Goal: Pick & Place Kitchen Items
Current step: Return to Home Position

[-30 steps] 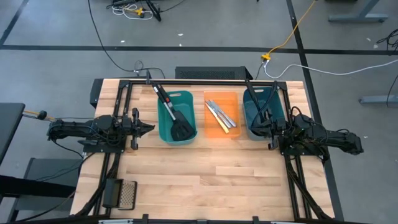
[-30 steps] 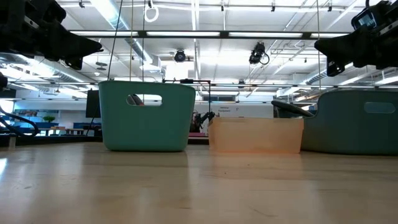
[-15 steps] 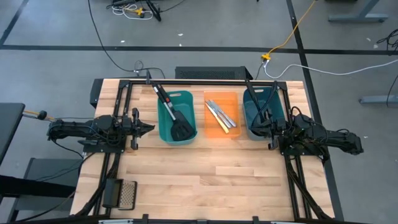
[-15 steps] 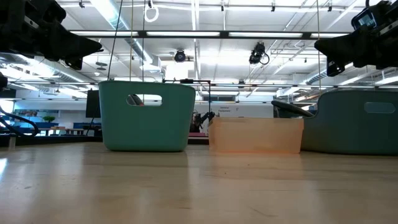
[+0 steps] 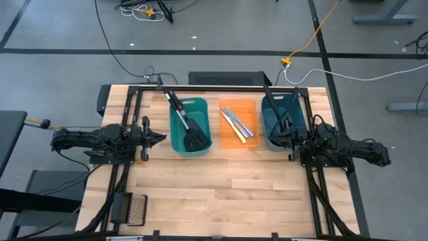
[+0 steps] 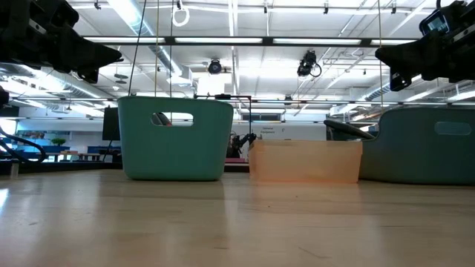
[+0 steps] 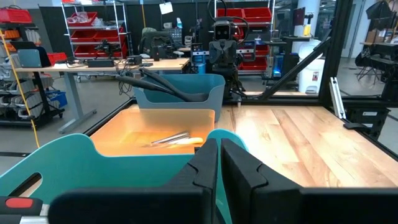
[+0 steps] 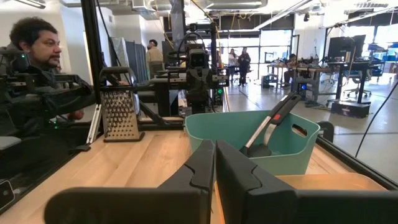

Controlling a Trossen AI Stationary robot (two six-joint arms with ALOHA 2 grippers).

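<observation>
Most of the kitchen items [image 5: 195,138] lie inside three bins that stand in a row across the far half of the wooden table [image 5: 221,194].

The left arm reaches in over the table's left edge. Its left gripper [image 5: 158,138] hangs above the boards just beside the teal bin [image 5: 172,127], pointing at it. Its two fingers [image 7: 239,168] are pressed together with only a thin seam between them and nothing held.

The right arm mirrors it from the right edge. The right gripper [image 5: 281,139] sits over the near end of the dark blue bin [image 5: 265,117], fingers [image 8: 239,171] likewise closed together and empty.

The orange bin [image 5: 231,140] stands between the two others, close beside each.

In the teal bin the black spatulas [image 5: 194,137] lean with their handles over the far rim.

The black ladle [image 5: 275,110] lies slanted in the dark blue bin, its handle sticking out past the far rim.

The silver knives [image 5: 237,125] lie side by side on the orange bin's floor, a yellow-handled knife [image 7: 193,141] beside them.

A small mesh grater [image 5: 136,209] stands at the table's near left corner, well apart from the bins.
</observation>
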